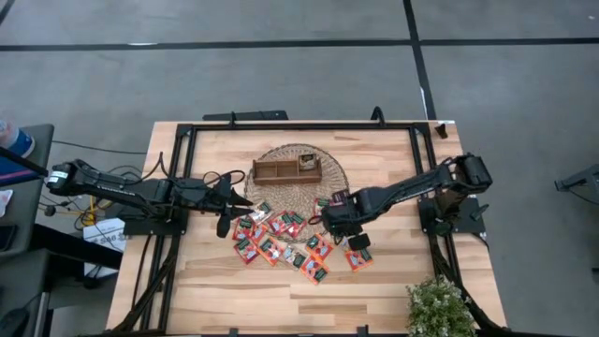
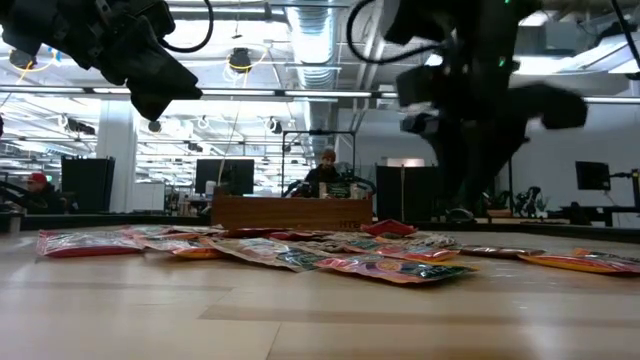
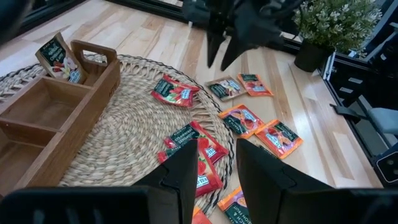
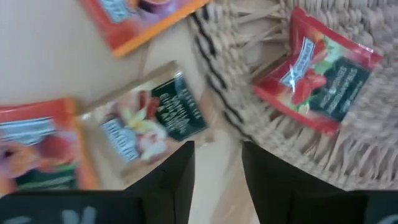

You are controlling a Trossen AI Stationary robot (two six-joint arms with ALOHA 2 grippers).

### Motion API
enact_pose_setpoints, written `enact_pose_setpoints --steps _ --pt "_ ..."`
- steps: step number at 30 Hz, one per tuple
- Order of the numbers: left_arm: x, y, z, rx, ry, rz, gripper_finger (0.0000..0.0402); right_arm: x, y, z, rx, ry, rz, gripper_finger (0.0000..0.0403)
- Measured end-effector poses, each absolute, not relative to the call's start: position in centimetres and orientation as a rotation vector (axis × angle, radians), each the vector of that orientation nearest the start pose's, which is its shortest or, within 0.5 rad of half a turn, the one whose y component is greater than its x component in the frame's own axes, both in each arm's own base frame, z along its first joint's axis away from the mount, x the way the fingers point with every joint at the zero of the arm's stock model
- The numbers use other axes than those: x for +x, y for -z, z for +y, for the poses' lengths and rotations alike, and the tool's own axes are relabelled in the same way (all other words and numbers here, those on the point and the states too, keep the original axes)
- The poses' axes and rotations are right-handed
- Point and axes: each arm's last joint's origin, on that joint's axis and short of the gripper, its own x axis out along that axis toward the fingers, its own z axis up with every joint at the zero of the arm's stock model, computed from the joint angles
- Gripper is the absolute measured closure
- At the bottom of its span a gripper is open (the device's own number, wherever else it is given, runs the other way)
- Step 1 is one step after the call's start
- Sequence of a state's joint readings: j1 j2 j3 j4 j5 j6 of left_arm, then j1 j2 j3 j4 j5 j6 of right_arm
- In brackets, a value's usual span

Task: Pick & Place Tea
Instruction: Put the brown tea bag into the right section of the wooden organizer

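My left gripper (image 1: 245, 202) hovers at the mat's (image 1: 281, 159) left edge, jaws open, empty. Tea sachets (image 1: 281, 236) lie scattered on mat and worktop (image 1: 215, 290) in front of the tray (image 1: 271, 171). My right gripper (image 1: 328, 217) over them, jaws open, empty.
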State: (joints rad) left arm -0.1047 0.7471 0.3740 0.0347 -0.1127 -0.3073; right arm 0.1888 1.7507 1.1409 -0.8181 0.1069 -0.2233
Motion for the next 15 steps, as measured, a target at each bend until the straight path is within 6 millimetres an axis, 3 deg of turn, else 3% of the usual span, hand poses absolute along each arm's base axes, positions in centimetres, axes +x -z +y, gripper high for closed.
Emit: enact_pose_setpoints --steps 8,15 --pt "16.7 -21.7 -1.5 -0.287 -0.052 0.337 0.03 31.7 -14.3 5.4 -0.415 -0.248 1.527 0.0239" --pt "16.8 -21.6 -1.5 -0.349 -0.053 0.343 0.03 32.1 -14.1 5.1 -0.42 -0.282 1.497 0.0218"
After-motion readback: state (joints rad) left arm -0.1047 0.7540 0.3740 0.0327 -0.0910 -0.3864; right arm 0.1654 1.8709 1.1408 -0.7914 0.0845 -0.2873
